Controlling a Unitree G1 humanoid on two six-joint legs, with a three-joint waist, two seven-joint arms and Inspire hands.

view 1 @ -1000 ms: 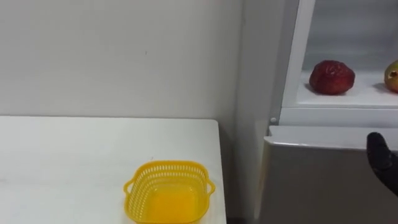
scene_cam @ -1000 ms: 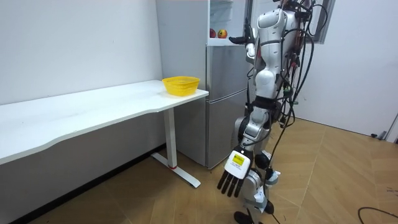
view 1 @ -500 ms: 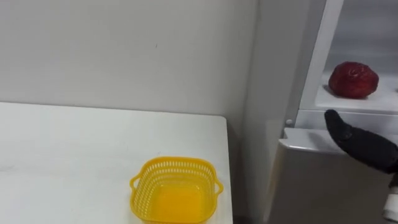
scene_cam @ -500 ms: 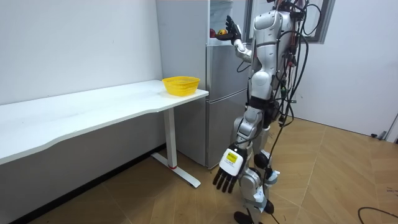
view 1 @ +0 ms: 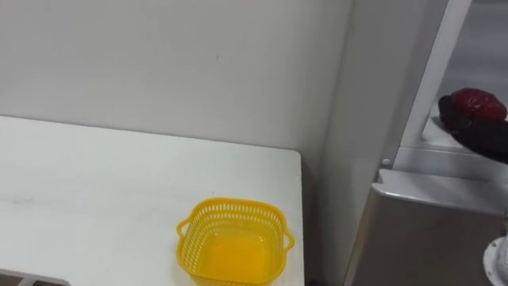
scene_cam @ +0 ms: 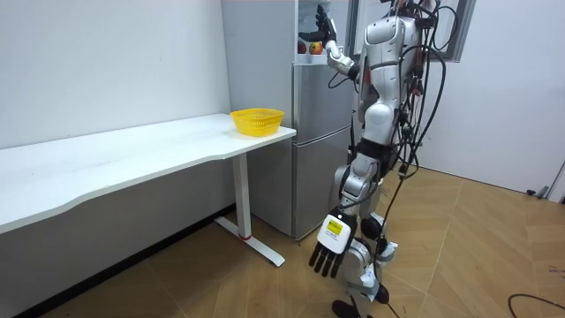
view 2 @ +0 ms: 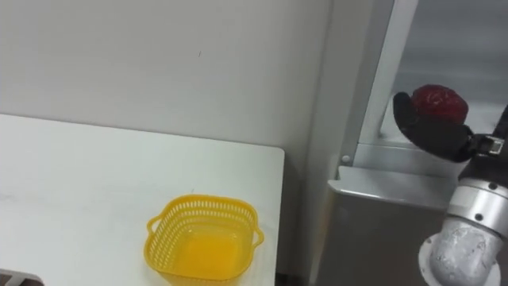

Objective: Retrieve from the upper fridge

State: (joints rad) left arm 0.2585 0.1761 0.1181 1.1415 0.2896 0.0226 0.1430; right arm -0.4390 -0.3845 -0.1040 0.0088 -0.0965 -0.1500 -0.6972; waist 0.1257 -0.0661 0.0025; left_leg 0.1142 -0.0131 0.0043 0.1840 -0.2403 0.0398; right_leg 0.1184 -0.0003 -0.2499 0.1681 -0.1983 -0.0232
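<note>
A dark red fruit (view 2: 438, 102) lies on the white shelf (view 1: 444, 147) of the open upper fridge compartment. My right hand (view 2: 429, 131) is raised into that compartment, just in front of and below the fruit, fingers extended and open. From here I cannot tell whether it touches the fruit. In the room view the same hand (scene_cam: 321, 25) is up at the shelf, fingers pointing upward. My left hand (scene_cam: 331, 249) hangs open beside my leg, holding nothing.
A yellow plastic basket (view 1: 235, 252) stands empty near the right end of the white table (view 1: 95, 199), close to the fridge. The closed lower fridge door (view 1: 432, 230) is below the shelf. A white wall is behind the table. I stand facing the fridge (scene_cam: 311, 132).
My right hand has risen from the top of the lower fridge door up to the red fruit on the shelf. The head camera has swung left, so the fridge sits further right.
</note>
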